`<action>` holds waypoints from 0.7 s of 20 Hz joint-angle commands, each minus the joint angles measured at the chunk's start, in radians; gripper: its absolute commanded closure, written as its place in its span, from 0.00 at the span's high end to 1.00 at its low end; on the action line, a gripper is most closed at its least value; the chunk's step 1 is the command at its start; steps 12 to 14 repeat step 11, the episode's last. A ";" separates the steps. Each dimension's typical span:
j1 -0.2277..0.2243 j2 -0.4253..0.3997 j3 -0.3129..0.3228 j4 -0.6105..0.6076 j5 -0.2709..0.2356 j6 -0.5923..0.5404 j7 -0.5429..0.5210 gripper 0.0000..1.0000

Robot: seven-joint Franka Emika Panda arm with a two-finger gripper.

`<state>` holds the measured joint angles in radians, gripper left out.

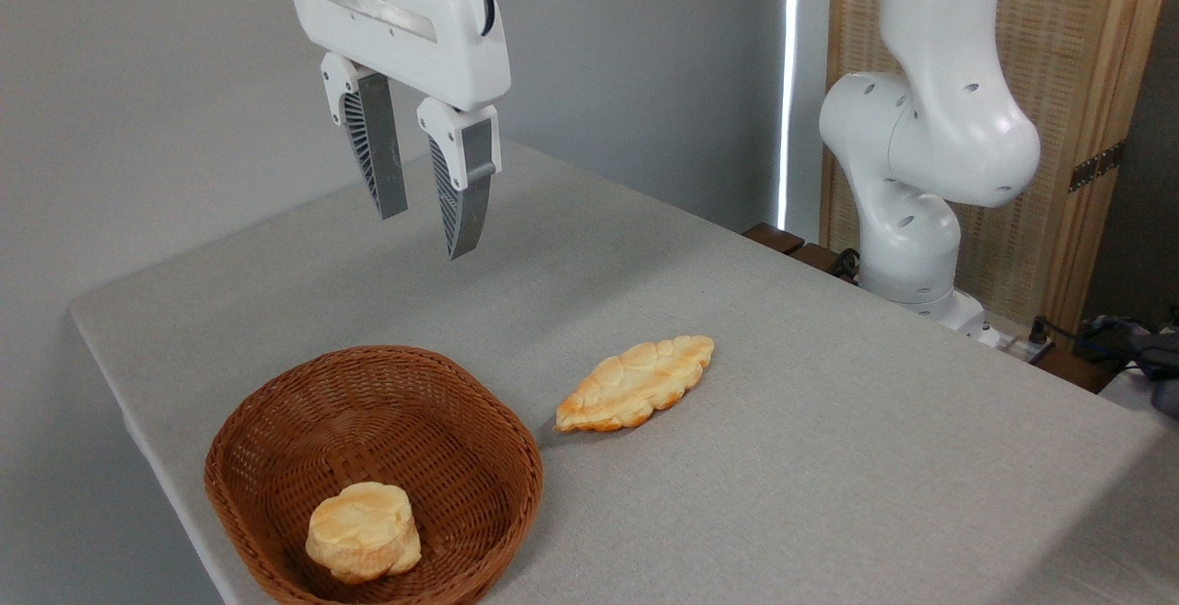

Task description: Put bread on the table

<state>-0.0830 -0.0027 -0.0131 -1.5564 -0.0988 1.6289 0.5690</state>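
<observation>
Lower left of the frame: a brown wicker basket (373, 476) stands on the table (829, 458), near its front-left edge. Inside it, toward the near wall, lies one pale round bun (364, 531). This bun is not the task item.

Upper left: the gripper (428, 235) hangs high above the table, roughly over the area behind the basket. Its fingers (461, 209) are parted with clear air between them; nothing is held.

Centre: the bread (636, 382), a long braided loaf with pointed ends, lies flat on the cloth just to the right of the basket, clear of the rim. Judged from this layout, the placement appears complete.

Right: the arm's base (921, 172) stands at the table's far-right edge.

Risks from here, as a judgement:
- A renewed descent toward the basket could pick the bun by mistake, since it is the only item left there.
- A low sweep across centre could push the loaf against the basket wall.
</observation>
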 commanded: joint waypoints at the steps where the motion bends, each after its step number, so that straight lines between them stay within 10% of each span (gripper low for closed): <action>1: -0.030 0.012 0.028 0.025 0.014 -0.047 -0.024 1.00; 14: -0.030 0.012 0.021 0.027 0.099 -0.083 -0.021 1.00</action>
